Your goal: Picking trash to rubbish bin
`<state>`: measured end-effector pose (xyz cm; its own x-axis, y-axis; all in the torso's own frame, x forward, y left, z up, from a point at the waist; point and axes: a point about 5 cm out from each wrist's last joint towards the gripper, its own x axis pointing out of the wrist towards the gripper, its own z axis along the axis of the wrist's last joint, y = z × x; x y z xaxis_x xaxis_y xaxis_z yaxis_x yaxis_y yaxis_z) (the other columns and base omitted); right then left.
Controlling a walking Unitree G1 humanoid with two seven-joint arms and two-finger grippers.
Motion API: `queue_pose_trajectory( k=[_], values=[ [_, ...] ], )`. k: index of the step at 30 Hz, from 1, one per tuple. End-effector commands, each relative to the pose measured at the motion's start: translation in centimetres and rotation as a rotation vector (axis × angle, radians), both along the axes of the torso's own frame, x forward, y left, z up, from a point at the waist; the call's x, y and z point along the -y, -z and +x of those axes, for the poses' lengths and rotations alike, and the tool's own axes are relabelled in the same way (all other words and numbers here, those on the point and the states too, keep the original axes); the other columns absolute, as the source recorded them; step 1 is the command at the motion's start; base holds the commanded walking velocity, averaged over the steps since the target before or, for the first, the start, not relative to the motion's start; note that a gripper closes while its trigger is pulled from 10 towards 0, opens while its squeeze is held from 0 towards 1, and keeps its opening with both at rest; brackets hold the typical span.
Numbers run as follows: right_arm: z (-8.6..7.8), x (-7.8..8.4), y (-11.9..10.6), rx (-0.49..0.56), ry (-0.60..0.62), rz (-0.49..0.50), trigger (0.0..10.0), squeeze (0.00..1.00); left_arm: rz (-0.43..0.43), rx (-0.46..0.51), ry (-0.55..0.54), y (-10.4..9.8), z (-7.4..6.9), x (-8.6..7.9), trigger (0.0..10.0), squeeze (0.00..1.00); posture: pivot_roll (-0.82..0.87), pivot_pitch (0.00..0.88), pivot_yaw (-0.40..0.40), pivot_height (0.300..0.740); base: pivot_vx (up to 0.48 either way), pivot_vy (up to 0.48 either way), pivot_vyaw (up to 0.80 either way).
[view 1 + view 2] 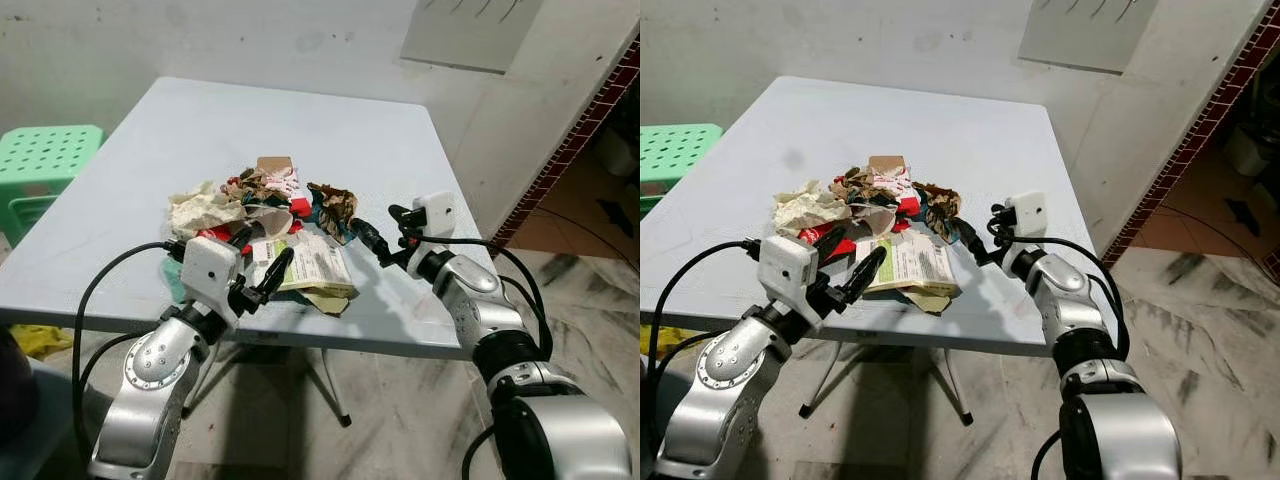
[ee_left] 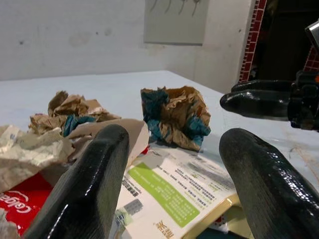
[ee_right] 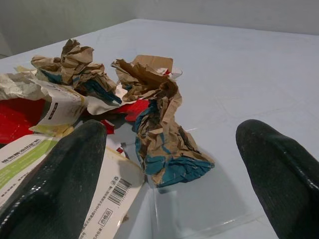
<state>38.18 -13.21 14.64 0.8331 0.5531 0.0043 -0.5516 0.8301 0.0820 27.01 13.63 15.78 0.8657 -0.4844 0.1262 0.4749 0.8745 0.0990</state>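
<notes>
Where trash lies: pale table.

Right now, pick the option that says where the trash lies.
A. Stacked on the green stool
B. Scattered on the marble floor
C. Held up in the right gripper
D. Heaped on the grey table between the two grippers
D: the heap of crumpled paper and wrappers rests on the grey table, with the left gripper and the right gripper open on either side of it, holding nothing.
</notes>
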Motion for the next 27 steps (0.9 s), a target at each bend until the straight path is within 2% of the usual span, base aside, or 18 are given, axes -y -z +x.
queue_pose_trajectory(
  k=[1,9,27],
  values=[
    [0.4,0.0,-0.4,-0.001,0.016,0.0,10.0,0.0,0.002,-0.002,0.015,-0.2,-0.5,0.3,10.0,0.0,0.12,0.134,-0.123,0.74,0.0,0.0,0.0],
    [1.2,-1.0,-1.7,0.004,0.027,0.024,10.0,0.0,0.017,-0.024,0.005,-0.4,-1.3,0.0,10.0,0.0,0.14,0.17,-0.119,0.74,0.0,0.0,0.0],
    [1.7,-2.3,-2.8,0.003,0.02,0.03,10.0,0.0,0.031,-0.056,0.001,-0.8,-2.5,-0.3,10.0,0.0,0.17,0.234,-0.119,0.74,0.0,0.0,0.0]
  ],
)
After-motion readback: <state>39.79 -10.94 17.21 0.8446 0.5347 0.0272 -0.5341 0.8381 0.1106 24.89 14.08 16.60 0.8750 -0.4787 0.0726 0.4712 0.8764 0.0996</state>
